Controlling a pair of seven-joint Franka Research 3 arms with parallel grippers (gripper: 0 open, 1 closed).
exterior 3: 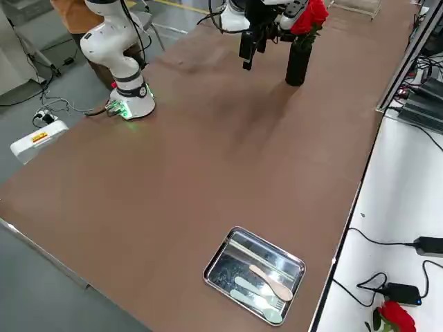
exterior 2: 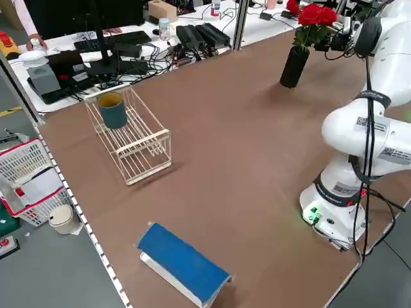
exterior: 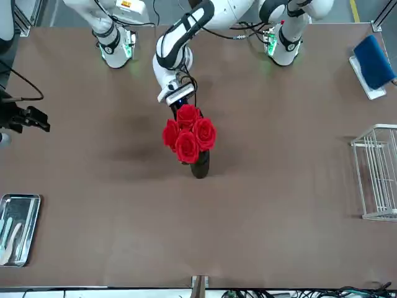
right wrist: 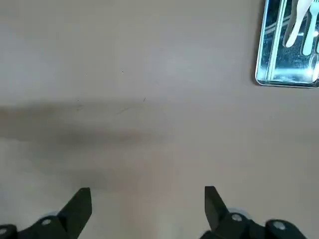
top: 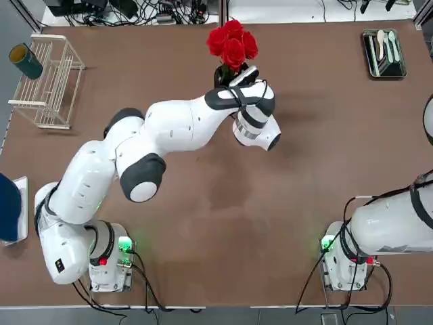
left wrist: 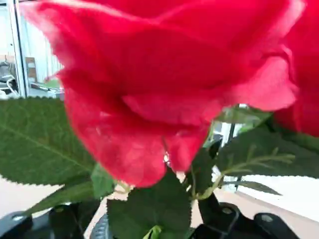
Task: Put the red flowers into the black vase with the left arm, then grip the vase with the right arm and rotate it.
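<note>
The red flowers [top: 232, 42] stand upright in the black vase [exterior: 200, 166] at the far middle of the table, blooms above its mouth. My left arm reaches across to them, and the left gripper [left wrist: 144, 224] is level with the leaves on the robot's side of the bunch. In the left wrist view its fingers [left wrist: 259, 221] stand wide apart either side of the stems, with the blooms [left wrist: 159, 89] filling the view. My right gripper [right wrist: 147, 199] is open over bare table, far off to the vase's right, with nothing between its fingers.
A wire rack [top: 51, 81] holding a dark green cup [top: 26, 61] sits at the far left. At the far right corner lies a metal tray [top: 384, 53] with spoons. A blue object [top: 8, 206] lies at the left edge. Cables and gear line the far side.
</note>
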